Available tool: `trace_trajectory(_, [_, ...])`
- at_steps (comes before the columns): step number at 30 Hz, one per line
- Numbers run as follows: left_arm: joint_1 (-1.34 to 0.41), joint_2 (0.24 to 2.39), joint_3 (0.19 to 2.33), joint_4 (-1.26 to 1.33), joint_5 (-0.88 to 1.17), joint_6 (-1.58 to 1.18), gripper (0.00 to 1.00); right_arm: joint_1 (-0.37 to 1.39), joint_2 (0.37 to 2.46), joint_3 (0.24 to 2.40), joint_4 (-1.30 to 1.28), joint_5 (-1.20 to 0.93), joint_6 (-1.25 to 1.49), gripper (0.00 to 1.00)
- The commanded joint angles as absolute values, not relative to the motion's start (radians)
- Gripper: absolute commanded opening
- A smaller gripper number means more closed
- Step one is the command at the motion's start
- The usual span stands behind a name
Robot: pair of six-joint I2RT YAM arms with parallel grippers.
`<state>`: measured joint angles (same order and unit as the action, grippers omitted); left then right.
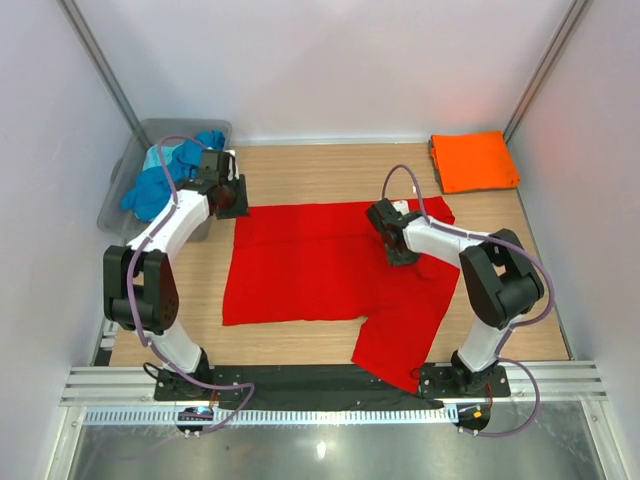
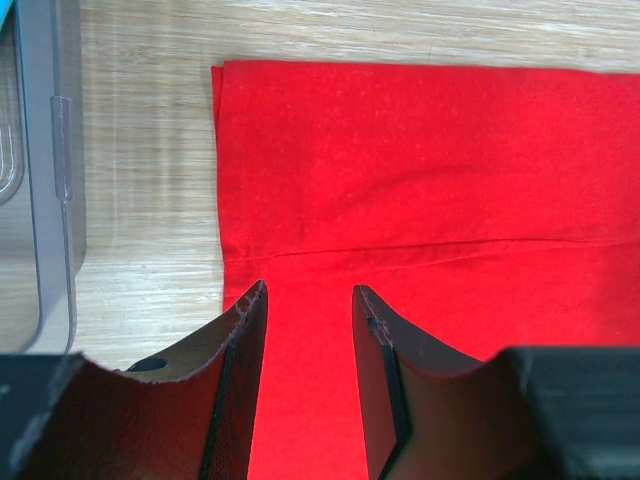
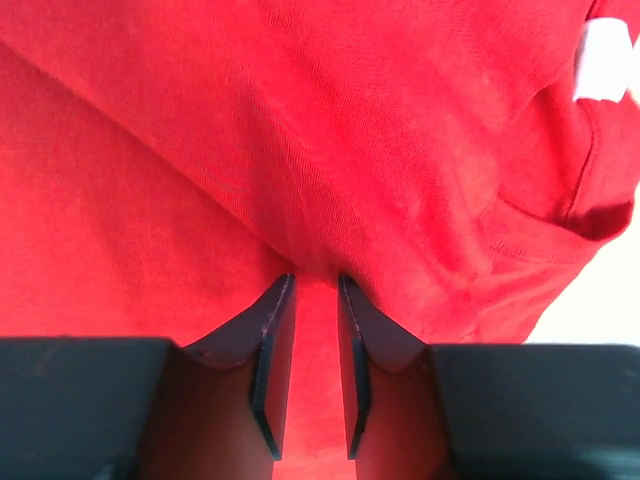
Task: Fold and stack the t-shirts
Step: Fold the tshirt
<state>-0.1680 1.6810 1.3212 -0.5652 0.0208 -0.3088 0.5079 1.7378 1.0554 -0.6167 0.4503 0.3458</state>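
A bright red t-shirt (image 1: 320, 270) lies spread on the wooden table, its far edge folded over and one part reaching toward the front edge. My left gripper (image 1: 232, 203) hovers over the shirt's far left corner (image 2: 300, 150), open, nothing between its fingers (image 2: 240, 340). My right gripper (image 1: 396, 246) rests on the shirt's right side; in the right wrist view its jaws (image 3: 316, 280) stand a narrow way apart, a ridge of red cloth at their tips. An orange t-shirt (image 1: 473, 161) lies folded at the far right. Blue and turquoise t-shirts (image 1: 160, 185) fill the tub.
The grey translucent tub (image 1: 150, 130) stands at the far left, its wall (image 2: 50, 170) close to my left gripper. White walls close in the table on three sides. A white label (image 3: 603, 62) shows at the red shirt's neck.
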Motion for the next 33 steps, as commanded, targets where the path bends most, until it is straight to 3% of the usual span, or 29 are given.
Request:
trace_trajectory(1, [-0.167, 1.675, 1.321, -0.542, 0.008, -0.298, 0.41, 0.511, 1.756, 1.100, -0.586, 0.512, 0.334, 0.28])
trace_trajectory(5, [-0.167, 1.674, 1.319, -0.543, 0.008, -0.299, 0.41, 0.511, 1.759, 1.114, -0.591, 0.531, 0.322, 0.20])
trace_trajectory(20, [-0.167, 1.678, 1.322, -0.546, 0.005, -0.298, 0.41, 0.476, 1.782, 1.115, -0.583, 0.477, 0.319, 0.20])
trace_trajectory(22, [-0.167, 1.677, 1.319, -0.548, 0.006, -0.298, 0.41, 0.469, 1.784, 1.114, -0.580, 0.451, 0.319, 0.17])
trace_trajectory(25, [-0.167, 1.680, 1.319, -0.548, 0.006, -0.295, 0.41, 0.459, 1.790, 1.120, -0.586, 0.425, 0.321, 0.03])
trace_trajectory(33, [-0.167, 1.680, 1.318, -0.548, 0.008, -0.298, 0.41, 0.454, 1.735, 1.164, -0.670, 0.368, 0.337, 0.01])
